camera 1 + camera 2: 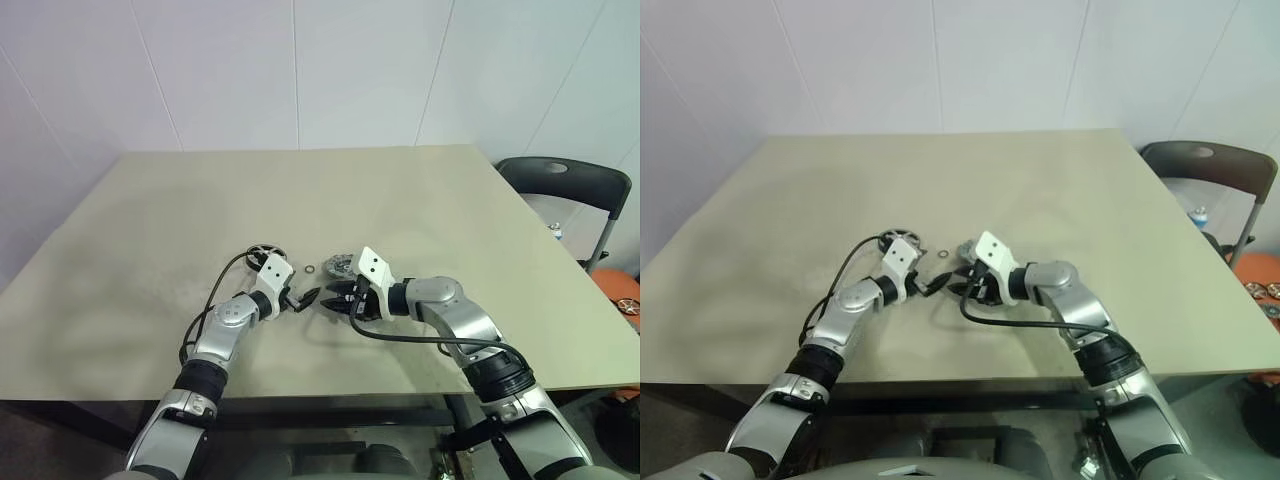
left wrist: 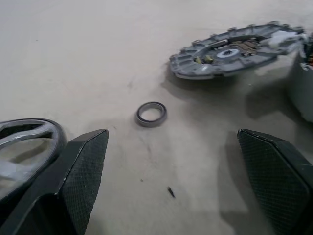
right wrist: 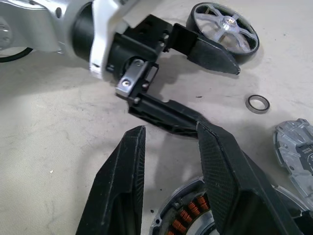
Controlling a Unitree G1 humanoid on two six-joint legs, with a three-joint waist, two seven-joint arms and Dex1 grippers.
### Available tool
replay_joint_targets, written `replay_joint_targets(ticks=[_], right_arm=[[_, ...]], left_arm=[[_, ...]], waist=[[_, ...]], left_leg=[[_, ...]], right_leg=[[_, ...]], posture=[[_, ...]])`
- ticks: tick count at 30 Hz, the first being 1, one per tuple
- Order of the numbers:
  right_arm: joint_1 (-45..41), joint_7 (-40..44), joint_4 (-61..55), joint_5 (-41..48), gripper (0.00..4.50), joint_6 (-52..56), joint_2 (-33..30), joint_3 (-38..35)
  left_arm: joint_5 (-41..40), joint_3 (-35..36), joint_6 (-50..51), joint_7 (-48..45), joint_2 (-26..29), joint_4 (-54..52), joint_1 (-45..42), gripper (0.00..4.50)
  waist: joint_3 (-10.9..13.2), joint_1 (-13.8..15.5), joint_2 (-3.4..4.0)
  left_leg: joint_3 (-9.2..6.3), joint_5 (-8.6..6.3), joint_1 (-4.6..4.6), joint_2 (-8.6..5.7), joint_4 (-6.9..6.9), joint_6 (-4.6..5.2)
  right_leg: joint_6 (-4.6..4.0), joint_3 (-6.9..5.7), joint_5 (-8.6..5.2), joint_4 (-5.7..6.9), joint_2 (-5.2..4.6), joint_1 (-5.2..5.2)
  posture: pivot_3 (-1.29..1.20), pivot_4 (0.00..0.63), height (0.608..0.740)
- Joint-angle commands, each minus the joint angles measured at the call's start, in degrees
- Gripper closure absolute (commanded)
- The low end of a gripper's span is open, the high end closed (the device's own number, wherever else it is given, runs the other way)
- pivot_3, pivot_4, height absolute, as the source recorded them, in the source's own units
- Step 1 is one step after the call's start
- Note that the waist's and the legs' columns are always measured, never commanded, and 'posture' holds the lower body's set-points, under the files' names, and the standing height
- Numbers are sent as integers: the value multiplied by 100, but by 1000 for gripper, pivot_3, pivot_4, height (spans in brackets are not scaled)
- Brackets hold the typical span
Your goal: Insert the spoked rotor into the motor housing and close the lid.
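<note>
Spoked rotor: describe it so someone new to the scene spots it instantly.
On the beige table, look just beyond the left claw. The spoked rotor lies flat there: a black-rimmed wheel with silvery spokes around a hub. The small ring beside it is far smaller, and the lid is all grey with a notched edge.

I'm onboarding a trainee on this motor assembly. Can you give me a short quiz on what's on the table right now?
1. True or false: the spoked rotor already sits in the motor housing.
2. The small ring is: A) on the lid; B) on the bare table apart from the lid; C) in the left gripper.
3. Which gripper has its jaws spread wide with nothing between them?

Key: 1 false, the rotor lies apart on the table. 2 B. 3 the left gripper.
</note>
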Motion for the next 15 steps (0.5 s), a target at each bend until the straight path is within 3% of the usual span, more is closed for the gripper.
replay_joint_targets(ticks=[1, 15], right_arm=[[-76, -55, -233, 85, 2770, -80, 43, -128], [-36, -257, -222, 85, 2770, -151, 126, -138]], left_arm=[[28, 135, 37, 241, -103, 519, -312, 0], [51, 250, -134, 3, -358, 2119, -1301, 0]], waist=[[0, 2, 0], [0, 1, -2]], left_leg=[[0, 0, 0, 0, 1, 0], [-5, 0, -1, -3, 18, 1]], right_leg=[[0, 0, 0, 1, 0, 0], [12, -11, 5, -1, 6, 13]], posture=[[0, 0, 740], [0, 0, 740]])
